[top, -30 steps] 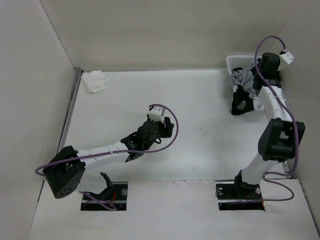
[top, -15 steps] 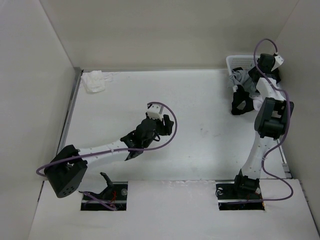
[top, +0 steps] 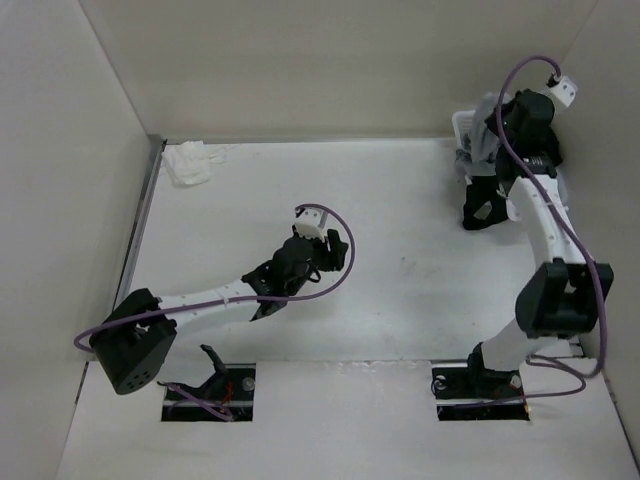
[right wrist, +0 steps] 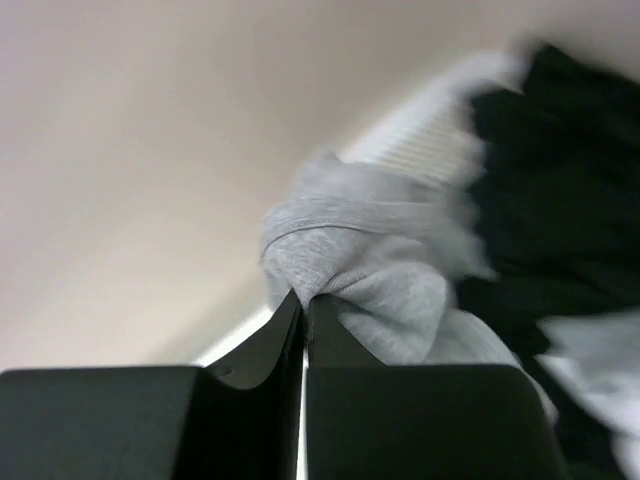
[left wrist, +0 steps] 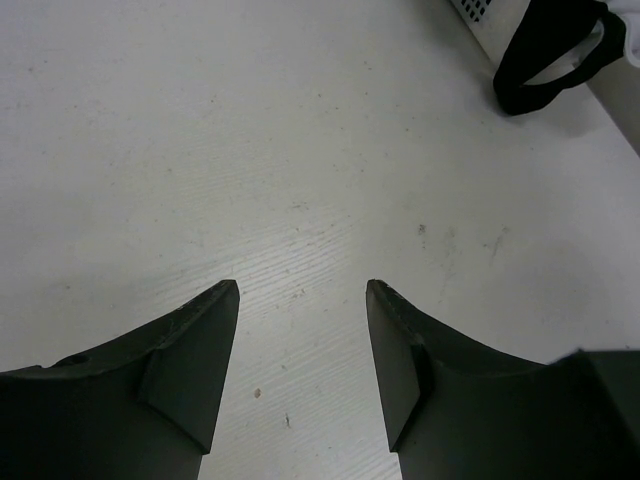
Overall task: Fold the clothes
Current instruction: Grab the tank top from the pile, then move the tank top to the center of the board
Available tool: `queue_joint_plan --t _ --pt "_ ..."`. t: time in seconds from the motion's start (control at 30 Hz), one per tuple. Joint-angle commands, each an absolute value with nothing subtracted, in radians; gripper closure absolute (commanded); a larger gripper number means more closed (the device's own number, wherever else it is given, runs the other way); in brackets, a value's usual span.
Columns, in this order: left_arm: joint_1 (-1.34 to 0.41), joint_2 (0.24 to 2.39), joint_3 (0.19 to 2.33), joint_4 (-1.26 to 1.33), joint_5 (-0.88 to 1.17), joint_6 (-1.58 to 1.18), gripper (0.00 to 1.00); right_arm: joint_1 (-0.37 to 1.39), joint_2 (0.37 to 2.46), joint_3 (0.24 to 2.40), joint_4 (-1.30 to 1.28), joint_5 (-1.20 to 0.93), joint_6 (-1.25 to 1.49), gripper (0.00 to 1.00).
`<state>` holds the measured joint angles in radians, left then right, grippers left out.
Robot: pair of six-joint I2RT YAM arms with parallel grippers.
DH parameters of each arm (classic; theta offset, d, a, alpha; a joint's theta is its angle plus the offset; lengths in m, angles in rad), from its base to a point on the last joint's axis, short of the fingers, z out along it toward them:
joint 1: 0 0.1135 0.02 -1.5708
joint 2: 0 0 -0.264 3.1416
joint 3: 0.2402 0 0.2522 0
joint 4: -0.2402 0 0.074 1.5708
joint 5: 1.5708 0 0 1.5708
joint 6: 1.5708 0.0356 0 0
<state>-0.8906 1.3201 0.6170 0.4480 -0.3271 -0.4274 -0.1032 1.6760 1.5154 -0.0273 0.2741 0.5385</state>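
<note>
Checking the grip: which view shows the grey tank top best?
Right wrist view: the grey tank top is close up, pinched in the shut right gripper. The top view shows only a small grey bunch far off; the left wrist view shows none.

White arms (top: 215, 297) bear black joints, purple cables (top: 349, 255); left tool (left wrist: 301, 285) is dark.

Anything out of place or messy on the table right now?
A black garment spills out of the white basket onto the table at the far right. A small white cloth lies crumpled in the far left corner. The right claw pinches the grey top in a bunch.
</note>
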Motion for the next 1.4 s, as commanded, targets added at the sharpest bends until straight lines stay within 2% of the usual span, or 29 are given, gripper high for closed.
queue_joint_plan --t 0.0,0.23,0.37,0.5,0.6,0.63,0.7,0.77,0.8,0.87,0.93,0.97,1.0,1.03,1.07,1.13,1.17,1.23,1.3,1.37 --pt "-0.88 1.244 0.623 0.48 -0.33 -0.443 0.48 0.049 1.444 1.517 0.155 0.282 0.486 1.0" --pt "-0.739 1.071 0.618 0.358 -0.39 -0.52 0.46 0.433 1.203 1.574 0.133 0.207 0.408 0.99" --pt "-0.621 0.931 0.603 0.256 -0.376 -0.578 0.46 0.603 1.073 1.491 0.127 0.233 0.391 0.96" --pt "-0.527 0.786 0.552 0.206 -0.38 -0.638 0.45 0.749 0.94 1.189 0.126 0.299 0.478 0.94" --pt "-0.479 0.787 0.537 0.19 -0.361 -0.669 0.44 0.739 1.001 0.969 0.211 0.209 0.598 0.91" --pt "-0.478 0.802 0.537 0.19 -0.351 -0.67 0.44 0.731 1.014 0.957 0.224 0.196 0.606 0.9" --pt "-0.488 0.865 0.537 0.192 -0.338 -0.675 0.44 0.636 1.198 0.937 0.297 0.065 0.641 0.82" --pt "-0.504 0.94 0.537 0.19 -0.334 -0.676 0.44 0.55 1.389 1.038 0.292 -0.038 0.641 0.64" --pt "-0.513 0.971 0.535 0.187 -0.333 -0.672 0.45 0.53 1.429 1.069 0.27 -0.044 0.641 0.6" --pt "-0.548 1.024 0.529 0.175 -0.316 -0.663 0.46 0.519 1.434 1.066 0.235 0.003 0.626 0.53" --pt "-0.597 1.067 0.515 0.179 -0.289 -0.637 0.49 0.525 1.379 0.965 0.224 0.081 0.617 0.44" --pt "-0.631 1.092 0.509 0.183 -0.279 -0.626 0.5 0.533 1.356 0.915 0.222 0.11 0.621 0.43" --pt "-0.645 1.106 0.508 0.183 -0.276 -0.621 0.5 0.535 1.342 0.882 0.221 0.127 0.627 0.43" --pt "-0.68 1.15 0.512 0.173 -0.273 -0.609 0.51 0.539 1.316 0.83 0.215 0.15 0.637 0.47" --pt "-0.705 1.19 0.517 0.164 -0.273 -0.609 0.51 0.548 1.286 0.777 0.195 0.167 0.662 0.58" --pt "-0.749 1.332 0.546 0.166 -0.27 -0.632 0.51 0.593 1.223 0.674 0.123 0.182 0.69 0.88" --pt "-0.754 1.356 0.557 0.17 -0.267 -0.634 0.51 0.613 1.213 0.648 0.1 0.183 0.695 0.87" --pt "-0.768 1.406 0.583 0.198 -0.259 -0.634 0.51 0.63 1.221 0.634 0.097 0.176 0.686 0.78" --pt "-0.772 1.446 0.601 0.235 -0.252 -0.638 0.51 0.653 1.267 0.664 0.092 0.149 0.655 0.6" --pt "-0.766 1.48 0.61 0.264 -0.245 -0.653 0.51 0.665 1.333 0.716 0.104 0.124 0.632 0.51"
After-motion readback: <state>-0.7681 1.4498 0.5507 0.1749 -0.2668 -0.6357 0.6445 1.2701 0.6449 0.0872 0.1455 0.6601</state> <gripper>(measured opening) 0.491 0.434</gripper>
